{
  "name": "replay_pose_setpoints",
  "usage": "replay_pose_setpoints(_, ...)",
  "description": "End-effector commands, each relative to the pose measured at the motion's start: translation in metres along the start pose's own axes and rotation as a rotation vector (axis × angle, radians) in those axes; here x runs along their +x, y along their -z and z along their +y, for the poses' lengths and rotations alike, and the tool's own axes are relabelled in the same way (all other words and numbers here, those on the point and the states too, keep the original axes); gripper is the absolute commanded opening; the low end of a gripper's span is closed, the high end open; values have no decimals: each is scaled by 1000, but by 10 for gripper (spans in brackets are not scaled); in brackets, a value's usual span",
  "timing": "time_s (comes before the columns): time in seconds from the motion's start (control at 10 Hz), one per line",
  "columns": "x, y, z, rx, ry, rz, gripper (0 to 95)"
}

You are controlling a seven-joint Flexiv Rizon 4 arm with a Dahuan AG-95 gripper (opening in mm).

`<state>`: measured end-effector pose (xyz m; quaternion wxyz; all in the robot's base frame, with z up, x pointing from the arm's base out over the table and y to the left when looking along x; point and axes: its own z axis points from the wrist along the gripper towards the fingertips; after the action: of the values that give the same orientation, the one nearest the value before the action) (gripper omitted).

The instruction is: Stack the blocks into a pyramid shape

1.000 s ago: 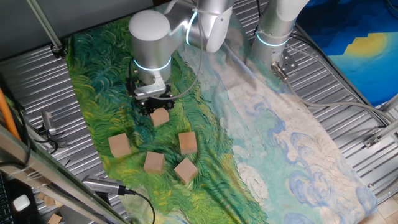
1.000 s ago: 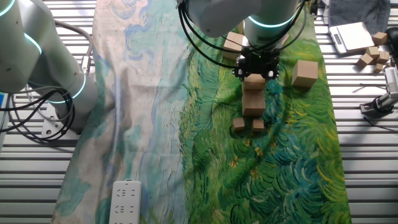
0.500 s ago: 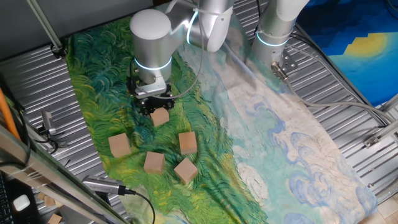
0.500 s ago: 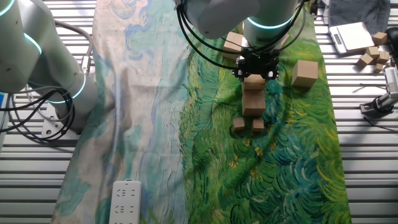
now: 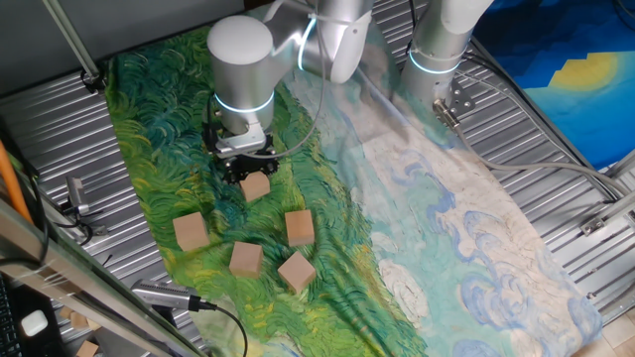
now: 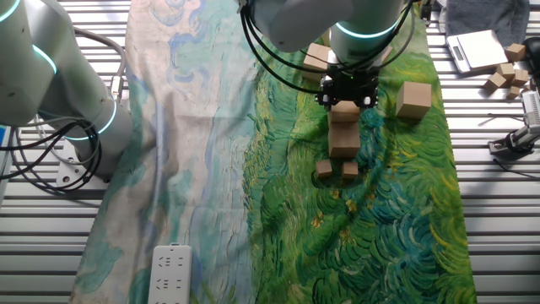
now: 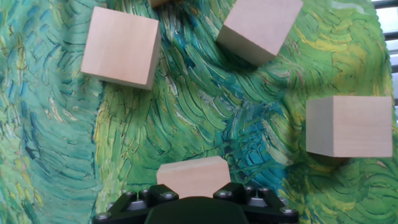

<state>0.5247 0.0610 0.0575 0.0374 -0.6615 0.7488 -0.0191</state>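
Observation:
My gripper (image 5: 246, 169) is over the green part of the cloth, jaws closed on the sides of a tan wooden block (image 5: 255, 185). In the hand view that block (image 7: 193, 177) sits between my fingertips at the bottom edge. Several other blocks lie loose on the cloth nearer the front: one at the left (image 5: 190, 231), one (image 5: 245, 259), one (image 5: 299, 226) and a tilted one (image 5: 296, 270). In the other fixed view the gripper (image 6: 346, 100) holds the block (image 6: 344, 110); another block (image 6: 343, 140) and two smaller tan pieces (image 6: 324, 168) lie just below it.
A second robot arm base (image 6: 76, 110) stands beside the pale part of the cloth. A white power strip (image 6: 171, 272) lies on the cloth's corner. Small spare blocks and a white tray (image 6: 479, 49) sit on the metal table. Ribbed metal surrounds the cloth.

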Motion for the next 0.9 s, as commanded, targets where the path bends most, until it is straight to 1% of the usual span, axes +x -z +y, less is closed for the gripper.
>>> replay_pose_setpoints(0.1,0,0,1,-17,-26,-2,0)
replay_pose_setpoints(0.3,0,0,1,-31,-35,-22,0)
replay_pose_setpoints(0.4,0,0,1,-51,-65,-19,0)
replay_pose_setpoints(0.5,0,0,1,-52,-62,-11,0)
replay_pose_setpoints(0.7,0,0,1,-62,-67,-6,0)
replay_pose_setpoints(0.8,0,0,1,-60,-64,1,0)
replay_pose_setpoints(0.9,0,0,1,-60,-59,-2,0)
